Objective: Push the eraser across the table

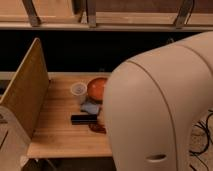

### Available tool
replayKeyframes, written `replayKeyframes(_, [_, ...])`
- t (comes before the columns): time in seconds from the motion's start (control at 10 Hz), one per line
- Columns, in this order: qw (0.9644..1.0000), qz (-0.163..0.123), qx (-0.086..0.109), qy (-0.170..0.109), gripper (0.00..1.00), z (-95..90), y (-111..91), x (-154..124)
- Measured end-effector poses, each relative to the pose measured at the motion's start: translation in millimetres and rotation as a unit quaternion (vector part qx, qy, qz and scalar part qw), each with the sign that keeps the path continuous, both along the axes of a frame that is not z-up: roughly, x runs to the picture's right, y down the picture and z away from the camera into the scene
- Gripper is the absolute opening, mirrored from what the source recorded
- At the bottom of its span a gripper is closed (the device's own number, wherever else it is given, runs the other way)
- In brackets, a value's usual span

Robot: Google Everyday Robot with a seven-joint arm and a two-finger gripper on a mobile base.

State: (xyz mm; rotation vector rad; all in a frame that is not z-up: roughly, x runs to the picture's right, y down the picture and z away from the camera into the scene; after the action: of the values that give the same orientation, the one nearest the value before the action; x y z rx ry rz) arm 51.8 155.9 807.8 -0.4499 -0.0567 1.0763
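Note:
The black eraser [83,119] lies flat on the light wooden table [60,135], near its front middle. The robot's large white arm housing [160,105] fills the right half of the camera view and covers the table's right side. The gripper is hidden behind that housing, so it does not show. The orange bowl [97,88] stands behind the eraser, partly covered by the arm.
A small clear cup [78,89] stands left of the bowl. A blue-grey lump [90,107] lies between bowl and eraser. A dark red object [96,128] lies just in front of the eraser. An upright wooden side panel [25,95] bounds the table's left.

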Motion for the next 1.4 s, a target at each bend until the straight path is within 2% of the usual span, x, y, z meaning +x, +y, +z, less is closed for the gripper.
replayKeyframes(0.1, [0.9996, -0.009, -0.002, -0.026, 0.00, 7.0, -1.8, -29.2])
replayKeyframes(0.3, [0.9978, -0.032, -0.013, -0.057, 0.00, 16.6, 7.7, -65.1])
replayKeyframes(0.5, [0.9958, -0.057, -0.028, -0.067, 0.00, 25.8, 22.4, -82.1])
replayKeyframes(0.6, [0.9953, -0.064, -0.037, -0.062, 0.00, 32.1, 29.0, -82.2])
replayKeyframes(0.9, [0.9942, -0.072, -0.043, -0.067, 0.00, 40.1, 29.1, -92.5])
replayKeyframes(1.2, [0.9890, -0.095, -0.039, -0.106, 0.00, 36.1, 24.1, -127.5])
replayKeyframes(1.4, [0.9813, -0.122, -0.033, -0.146, 0.00, 30.4, 21.1, -161.7])
